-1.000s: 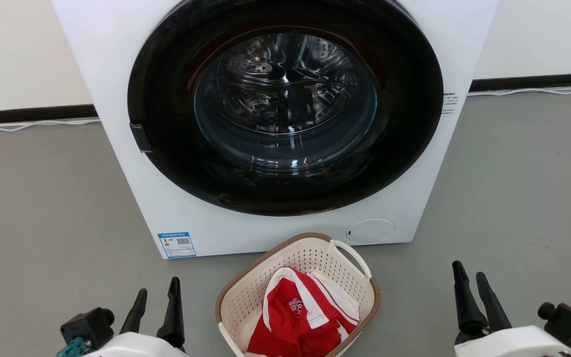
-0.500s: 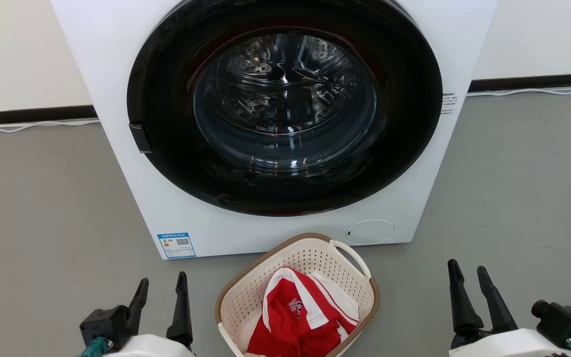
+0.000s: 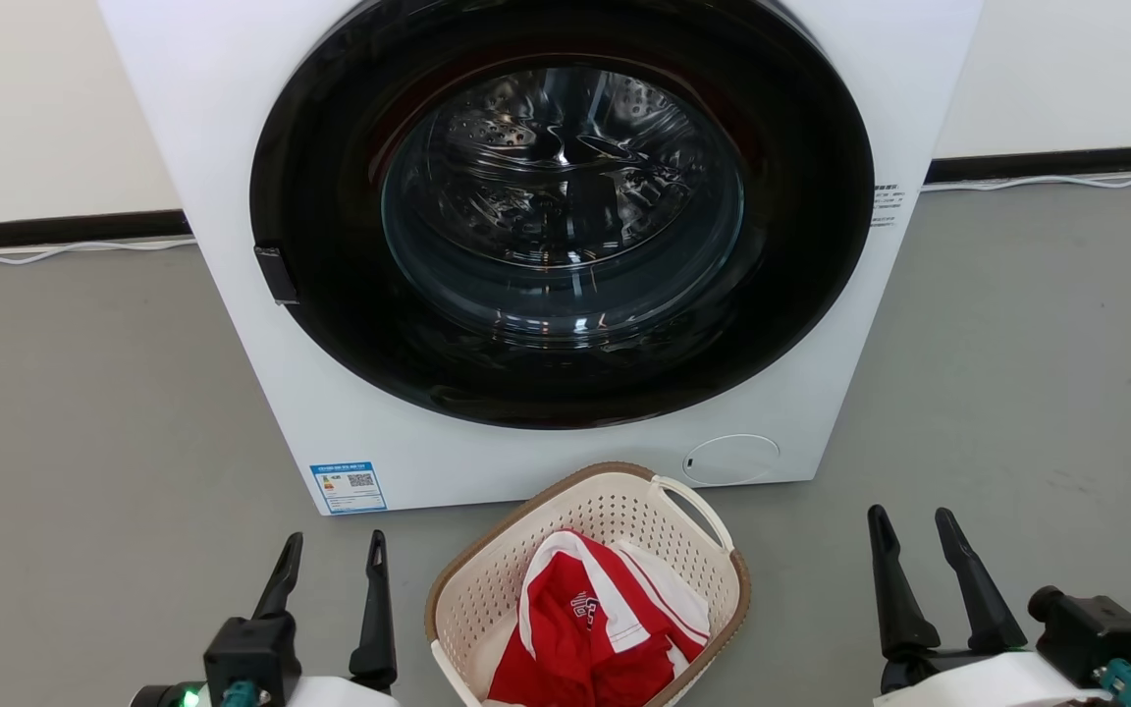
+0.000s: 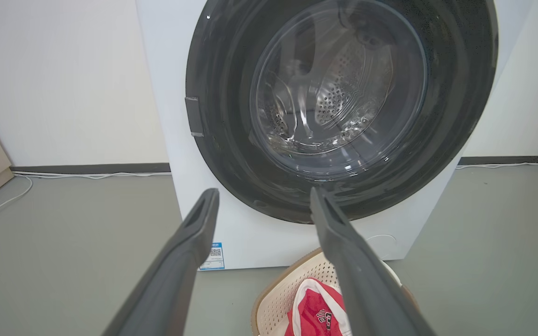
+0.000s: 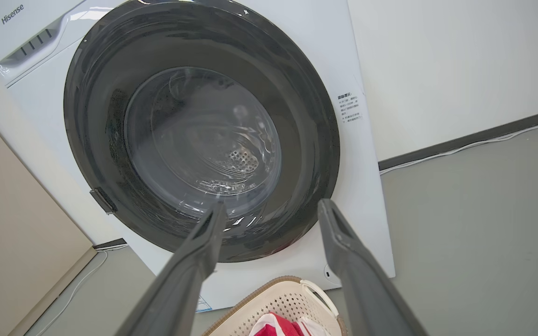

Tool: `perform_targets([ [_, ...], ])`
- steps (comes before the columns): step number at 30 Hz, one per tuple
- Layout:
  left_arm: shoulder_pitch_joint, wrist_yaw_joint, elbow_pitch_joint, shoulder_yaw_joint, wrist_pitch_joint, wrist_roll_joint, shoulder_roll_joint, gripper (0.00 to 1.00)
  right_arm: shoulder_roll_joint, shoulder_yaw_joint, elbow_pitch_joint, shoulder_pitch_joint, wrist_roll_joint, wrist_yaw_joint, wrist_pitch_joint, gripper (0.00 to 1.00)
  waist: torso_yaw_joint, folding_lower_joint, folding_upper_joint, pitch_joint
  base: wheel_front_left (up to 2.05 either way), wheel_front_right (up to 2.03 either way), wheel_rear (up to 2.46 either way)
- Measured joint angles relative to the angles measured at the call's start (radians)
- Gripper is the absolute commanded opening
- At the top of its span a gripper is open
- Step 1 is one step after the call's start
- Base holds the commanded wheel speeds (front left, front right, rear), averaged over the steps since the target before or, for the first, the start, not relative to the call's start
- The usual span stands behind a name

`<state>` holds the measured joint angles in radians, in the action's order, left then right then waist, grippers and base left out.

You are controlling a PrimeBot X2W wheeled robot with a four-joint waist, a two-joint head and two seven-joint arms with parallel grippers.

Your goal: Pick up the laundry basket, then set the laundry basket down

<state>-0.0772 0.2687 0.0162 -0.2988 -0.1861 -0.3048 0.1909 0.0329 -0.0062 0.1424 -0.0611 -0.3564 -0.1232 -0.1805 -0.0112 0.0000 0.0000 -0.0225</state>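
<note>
The laundry basket (image 3: pixel 497 589), holding a red jersey (image 3: pixel 575 628), sits at the washer's (image 3: pixel 330 432) six o'clock; left gripper (image 3: pixel 336 538) at its nine, right gripper (image 3: pixel 910 513) at three, both spread wide, empty.

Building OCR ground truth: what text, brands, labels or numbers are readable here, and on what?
"Hisense": top panel of the white front-loading washing machine.
Blue QR-code label, washer's lower front: too small to read.
White printed sticker, washer's front right edge: too small.
Mark on red-and-white garment: creased, unreadable.
</note>
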Motion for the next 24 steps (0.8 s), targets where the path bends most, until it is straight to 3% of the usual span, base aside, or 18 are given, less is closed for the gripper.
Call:
perform_targets([
  [24,-0.016,0.080,-0.061,-0.082,-0.067,0.272,0.035,1.00,0.007,0.040,-0.046,0.000,0.278,0.000,-0.069,1.00,-0.002,0.0000,0.0000,0.004,0.00,0.00,0.00],
])
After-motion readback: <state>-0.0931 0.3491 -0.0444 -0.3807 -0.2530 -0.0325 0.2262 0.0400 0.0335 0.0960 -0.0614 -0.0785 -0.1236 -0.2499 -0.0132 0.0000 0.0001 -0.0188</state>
